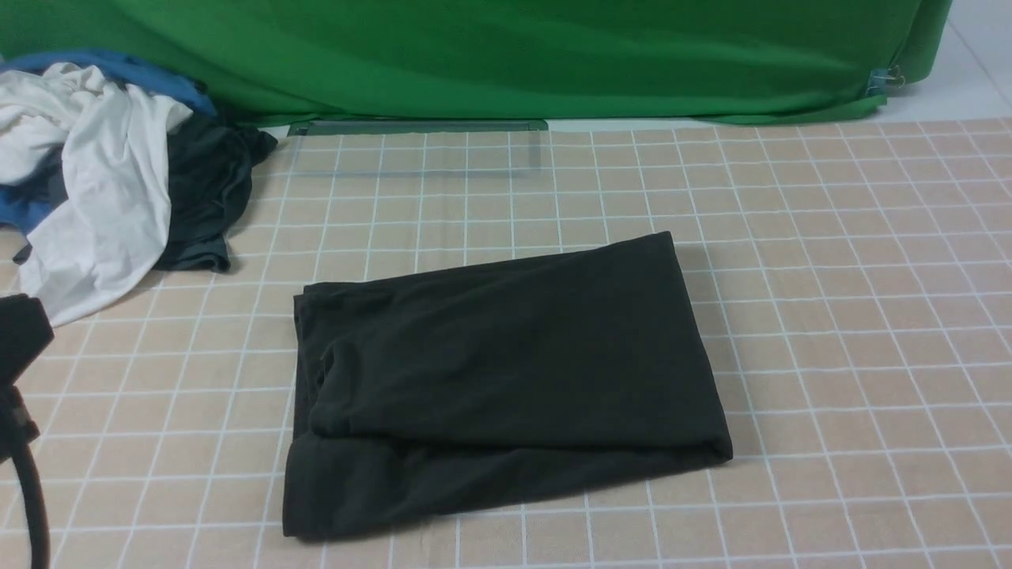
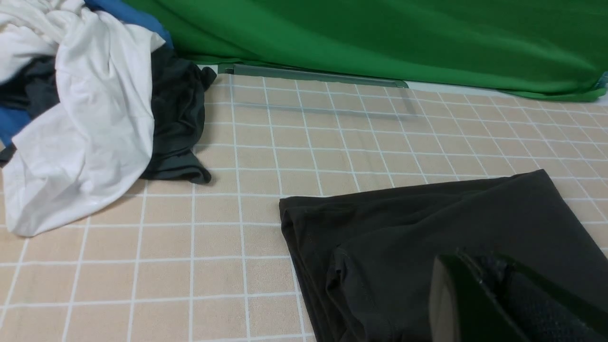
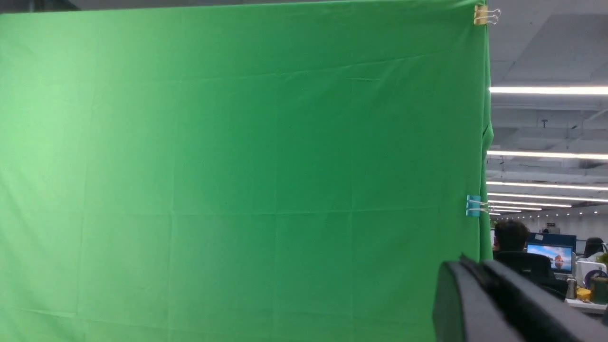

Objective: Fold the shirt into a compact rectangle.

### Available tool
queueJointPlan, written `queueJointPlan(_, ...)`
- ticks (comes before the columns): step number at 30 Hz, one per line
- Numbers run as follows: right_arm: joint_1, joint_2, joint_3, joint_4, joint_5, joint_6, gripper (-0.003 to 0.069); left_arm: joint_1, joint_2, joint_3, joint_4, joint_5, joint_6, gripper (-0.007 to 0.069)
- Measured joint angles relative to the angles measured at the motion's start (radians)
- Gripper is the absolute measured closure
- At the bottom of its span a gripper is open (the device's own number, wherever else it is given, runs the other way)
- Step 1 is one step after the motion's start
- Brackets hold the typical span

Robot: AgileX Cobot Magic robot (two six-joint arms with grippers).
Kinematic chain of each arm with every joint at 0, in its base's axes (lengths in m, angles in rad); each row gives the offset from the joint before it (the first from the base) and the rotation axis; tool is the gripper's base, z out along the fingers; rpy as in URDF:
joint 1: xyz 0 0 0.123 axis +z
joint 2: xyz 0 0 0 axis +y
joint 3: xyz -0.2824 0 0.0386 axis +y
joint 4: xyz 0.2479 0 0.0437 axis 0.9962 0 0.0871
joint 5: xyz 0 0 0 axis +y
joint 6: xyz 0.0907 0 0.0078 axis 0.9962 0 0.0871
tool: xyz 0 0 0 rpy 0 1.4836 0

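Observation:
The black shirt lies folded into a rough rectangle in the middle of the table, with a lower layer sticking out along its near edge. The left wrist view shows the shirt just beyond my left gripper, whose fingers are pressed together with nothing between them, held above the cloth. My right gripper is raised and faces the green backdrop; its fingers are also together and empty. In the front view only a black part of the left arm shows at the left edge, and the right arm is out of that view.
A heap of clothes sits at the back left: a white garment, a dark grey one and blue cloth. Green cloth drapes along the table's far edge. The table has a beige checked cover.

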Motion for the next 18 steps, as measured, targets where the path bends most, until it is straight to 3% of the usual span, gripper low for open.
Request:
queueJointPlan(12, 0.0, 0.0, 0.0, 0.0, 0.0, 0.0, 0.0574, 0.0, 0.0, 0.0, 0.004, 0.0, 0.008, 0.0606)
queueJointPlan(16, 0.0, 0.0, 0.0, 0.0, 0.0, 0.0, 0.0568, 0.001, -0.012, 0.003, 0.04, -0.002, 0.094, 0.0606)
queueJointPlan(18, 0.0, 0.0, 0.0, 0.0, 0.0, 0.0, 0.0568, 0.025, -0.061, 0.03, -0.005, -0.036, 0.195, 0.0606)
